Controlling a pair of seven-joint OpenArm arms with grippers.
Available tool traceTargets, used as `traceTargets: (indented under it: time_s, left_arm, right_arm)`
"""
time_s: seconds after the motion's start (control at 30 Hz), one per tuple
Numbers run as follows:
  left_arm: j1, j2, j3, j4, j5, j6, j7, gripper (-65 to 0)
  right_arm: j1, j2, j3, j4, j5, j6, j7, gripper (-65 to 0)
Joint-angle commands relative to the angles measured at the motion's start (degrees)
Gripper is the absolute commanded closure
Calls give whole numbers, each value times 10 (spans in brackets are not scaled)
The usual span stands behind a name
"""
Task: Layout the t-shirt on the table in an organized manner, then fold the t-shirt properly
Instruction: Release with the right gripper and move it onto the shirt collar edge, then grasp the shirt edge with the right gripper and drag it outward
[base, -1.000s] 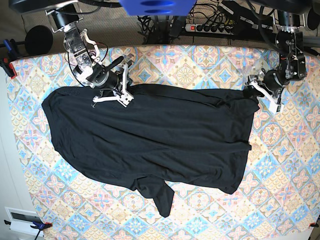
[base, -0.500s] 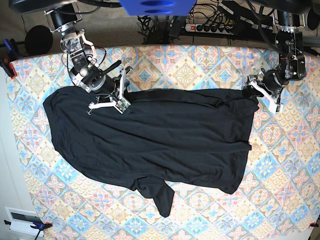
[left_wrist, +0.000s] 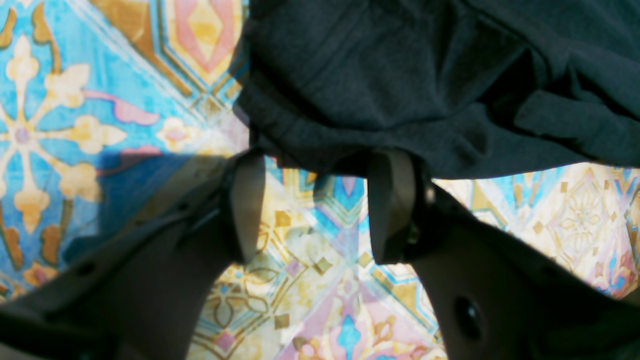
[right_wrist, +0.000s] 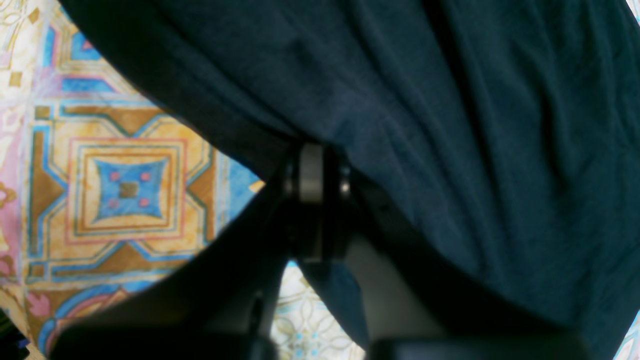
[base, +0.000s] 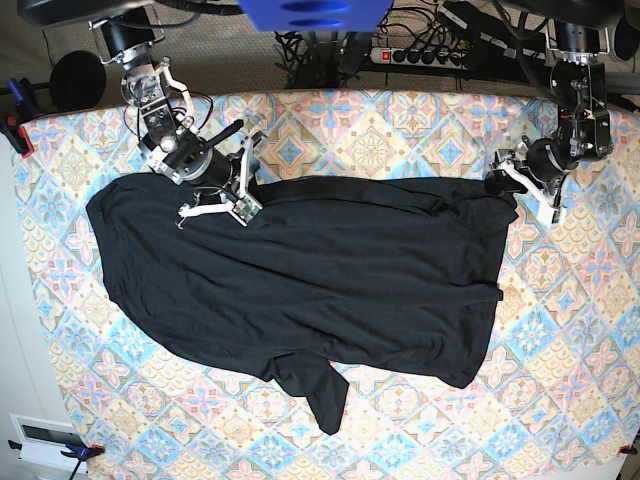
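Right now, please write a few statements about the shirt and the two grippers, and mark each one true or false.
1. The right gripper is shut on the shirt. True.
2. The left gripper is shut on the shirt. False: its jaws stand open at the shirt's edge.
3. The shirt is black. True.
4. The shirt is neatly folded. False: it lies spread and wrinkled on the table.

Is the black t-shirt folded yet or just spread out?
Spread out, unfolded: the t-shirt lies in one wrinkled layer across the table, one sleeve sticking out.
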Motion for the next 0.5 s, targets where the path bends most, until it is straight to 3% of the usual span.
traceTargets:
  time_s: [0.0, 0.47]
  left_arm:
    - [-4, -10, -3, 8, -5, -2, -7, -320]
    - [-3, -10, -3, 8, -5, -2, -5, -320]
  right_arm:
    - [8, 4, 2, 9, 2, -2, 15, 0]
    - [8, 4, 39, -16, 3, -2, 55, 0]
